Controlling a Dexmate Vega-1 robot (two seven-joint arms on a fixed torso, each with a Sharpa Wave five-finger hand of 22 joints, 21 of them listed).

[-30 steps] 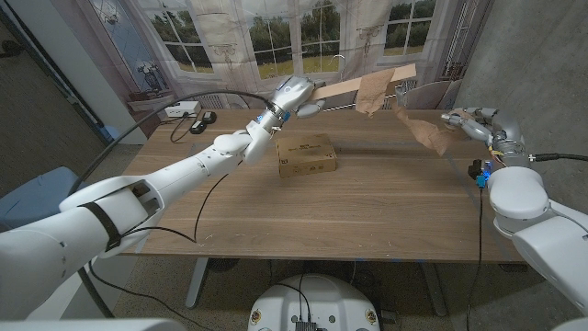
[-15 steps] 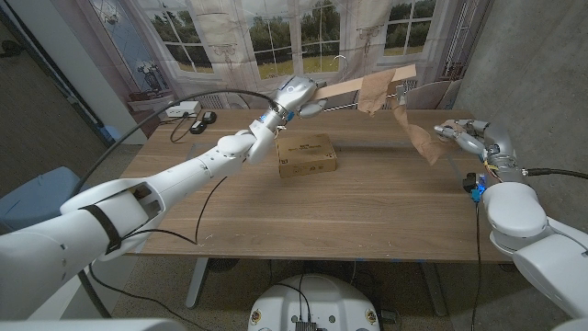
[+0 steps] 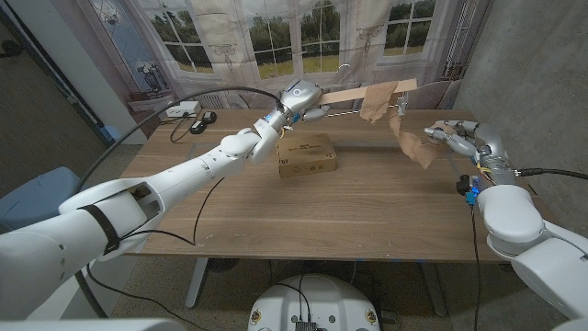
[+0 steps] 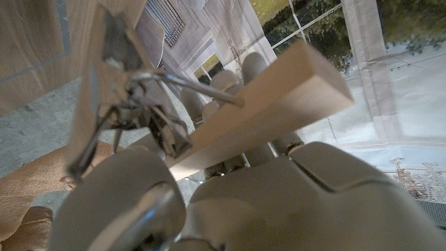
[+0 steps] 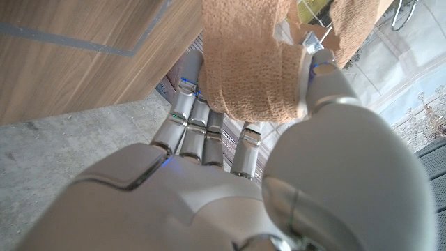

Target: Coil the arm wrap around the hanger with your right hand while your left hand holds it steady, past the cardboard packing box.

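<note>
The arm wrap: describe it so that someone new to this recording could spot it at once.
Look past the cardboard box on the wooden table to the wooden hanger that the left hand holds up over the far edge. The arm wrap is the tan crinkled fabric band running from the hanger's right end down to the right hand, which grips its loose end; nothing else there is soft.

Count of things on and over the worktop (image 3: 386, 211)
One hanger (image 3: 354, 89), one arm wrap (image 3: 411, 145), one cardboard box (image 3: 306, 154), two hands.

Pale smooth wooden hanger (image 4: 279, 104) with bright metal clips, rough tan woven cloth arm wrap (image 5: 251, 66), matt cardboard packing box (image 3: 306, 154), wood-grain table (image 3: 367, 202).
</note>
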